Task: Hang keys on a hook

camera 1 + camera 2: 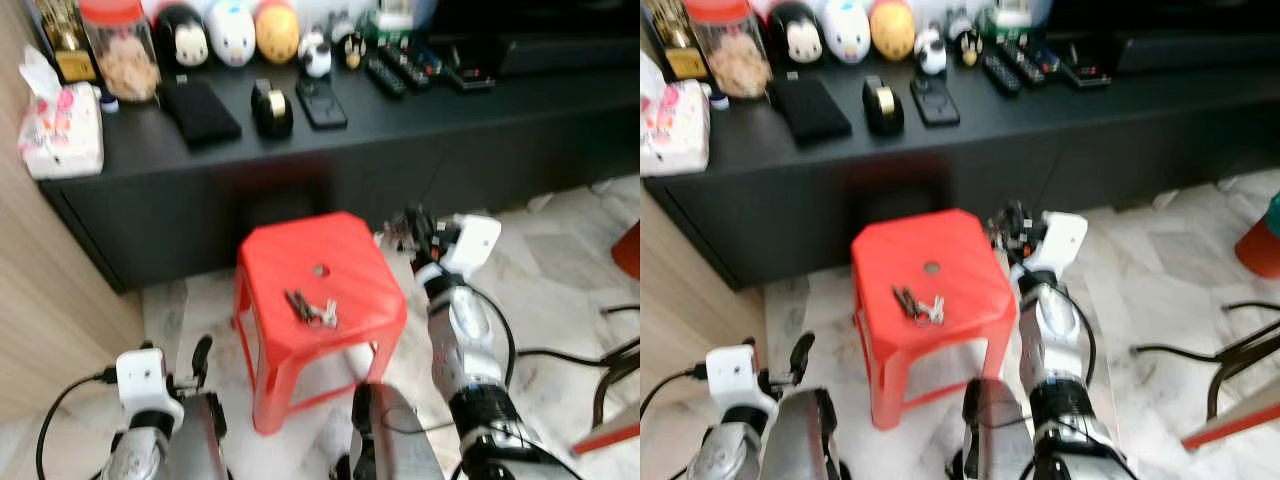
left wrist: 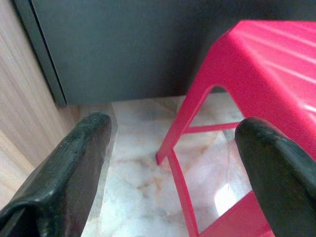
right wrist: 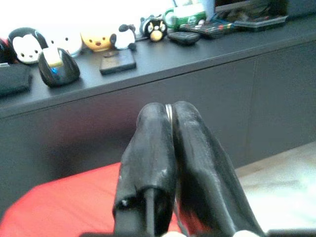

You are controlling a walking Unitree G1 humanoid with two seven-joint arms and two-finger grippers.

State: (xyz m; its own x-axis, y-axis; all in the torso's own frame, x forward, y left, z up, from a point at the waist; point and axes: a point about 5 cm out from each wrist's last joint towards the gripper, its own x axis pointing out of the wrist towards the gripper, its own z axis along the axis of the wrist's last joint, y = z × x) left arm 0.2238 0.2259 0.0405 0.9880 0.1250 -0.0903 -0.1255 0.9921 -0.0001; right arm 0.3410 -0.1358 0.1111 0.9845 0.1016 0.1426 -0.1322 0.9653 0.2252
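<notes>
A bunch of silver metal keys [image 1: 312,310] is lying at the centre of the red plastic stool's [image 1: 352,262] seat. The right gripper [image 3: 170,114], fingers pressed together, is hovering at the stool's two o'clock corner. The left gripper [image 2: 173,148], fingers spread, is hanging at seven o'clock.

Right arm raised and reaching forward, right hand [image 3: 170,116] fingers pressed together with a thin metal ring pinched at the tips, left arm hung low, left hand [image 2: 173,148] fingers spread wide apart
</notes>
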